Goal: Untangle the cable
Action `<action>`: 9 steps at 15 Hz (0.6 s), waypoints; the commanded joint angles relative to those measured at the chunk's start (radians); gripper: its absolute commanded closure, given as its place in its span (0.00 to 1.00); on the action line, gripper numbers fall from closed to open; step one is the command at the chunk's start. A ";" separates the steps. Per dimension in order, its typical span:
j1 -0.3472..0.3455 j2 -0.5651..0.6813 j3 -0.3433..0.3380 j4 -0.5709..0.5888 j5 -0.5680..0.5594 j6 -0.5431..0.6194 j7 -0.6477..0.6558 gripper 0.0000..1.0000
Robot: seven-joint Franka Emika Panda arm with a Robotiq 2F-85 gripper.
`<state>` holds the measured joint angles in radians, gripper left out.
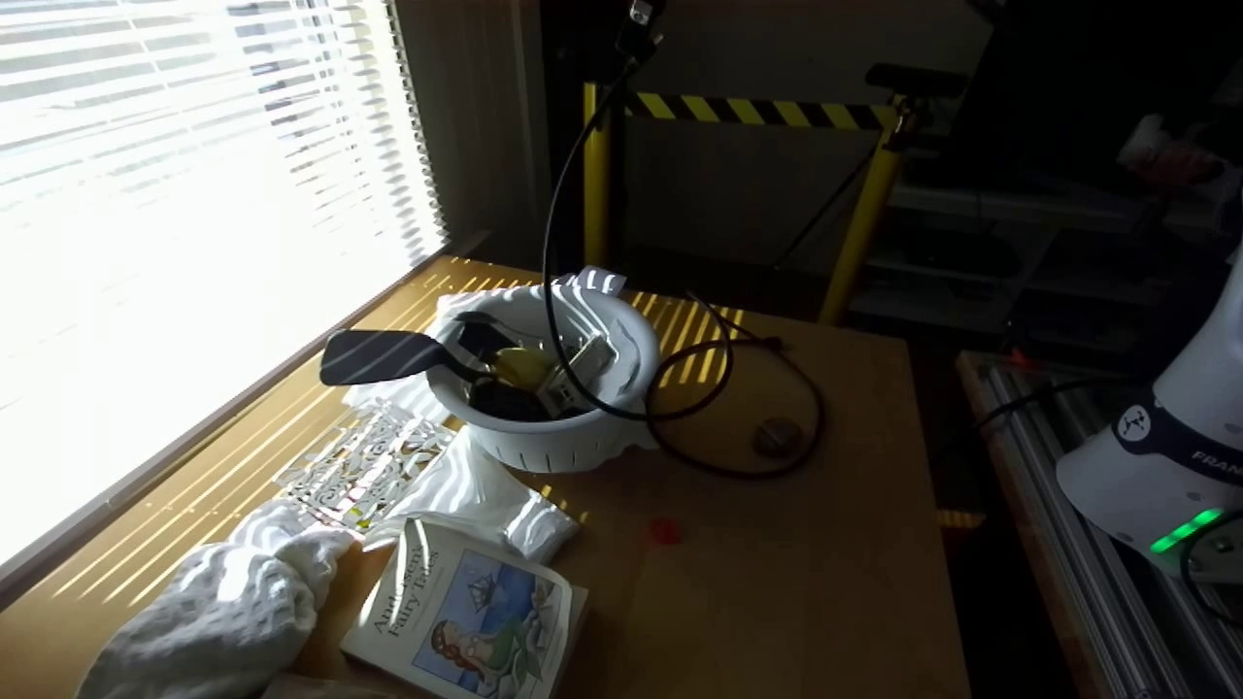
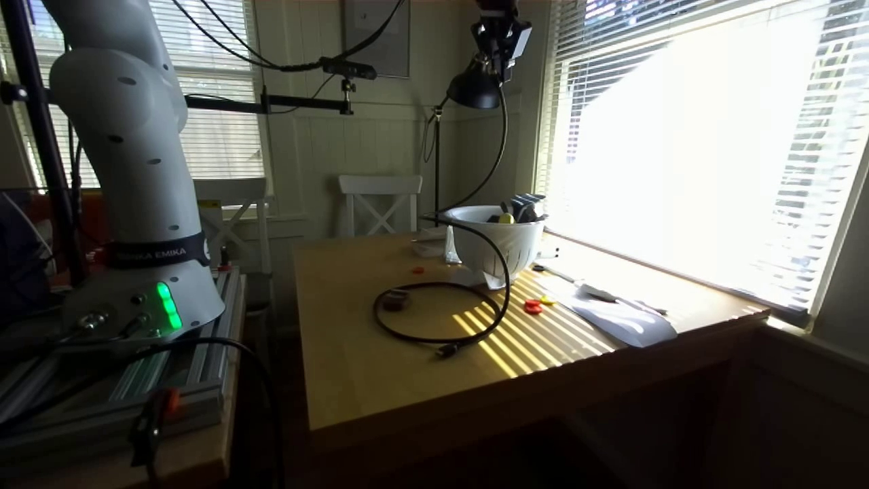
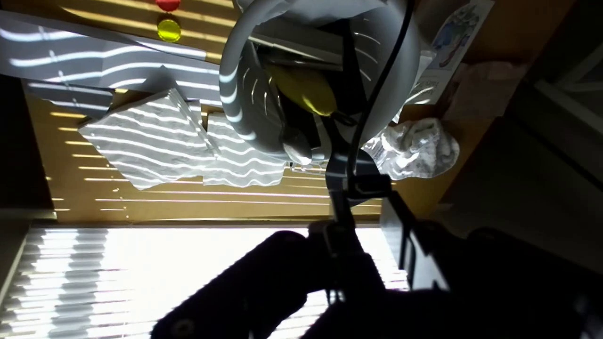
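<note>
Lifting looks to be the step in hand: the jaws pinch the black cable (image 3: 373,95) high above the counter (image 2: 353,380), and the rest of it is not yet straightened. From the jaws it hangs in a long bow over the white bowl (image 1: 558,447), passes the rim and comes down on the counter, where it lies in loops, with a plug-like end (image 2: 447,350) towards the near edge in an exterior view. Whether it rests on the rim, or hides a real knot, I cannot tell; the loops look open. How close to an end the jaws hold it is too dark to make out.

The next move probably calls for opening the jaws and letting the cable go, so that it drops from up high. A small dark object (image 1: 779,439) lies within the loop.

As for writing, the book (image 1: 495,602) at the near left in an exterior view is titled "Andersen's Fairy Tales". The dark band (image 2: 159,251) on the arm (image 2: 146,176) reads "FRANKA EMIKA", its first letters dim. I can read no other lettering.
</note>
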<state>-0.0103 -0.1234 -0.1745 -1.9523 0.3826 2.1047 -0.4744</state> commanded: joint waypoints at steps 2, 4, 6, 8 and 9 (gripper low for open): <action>-0.035 0.139 -0.027 0.074 0.289 -0.119 -0.248 0.94; -0.076 0.197 -0.025 0.096 0.348 -0.205 -0.394 0.94; -0.127 0.280 -0.026 0.152 0.351 -0.293 -0.508 0.94; -0.169 0.331 -0.017 0.194 0.333 -0.367 -0.533 0.55; -0.182 0.332 -0.013 0.198 0.307 -0.381 -0.541 0.59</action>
<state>-0.1437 0.1386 -0.2010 -1.8431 0.7028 1.8162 -0.9699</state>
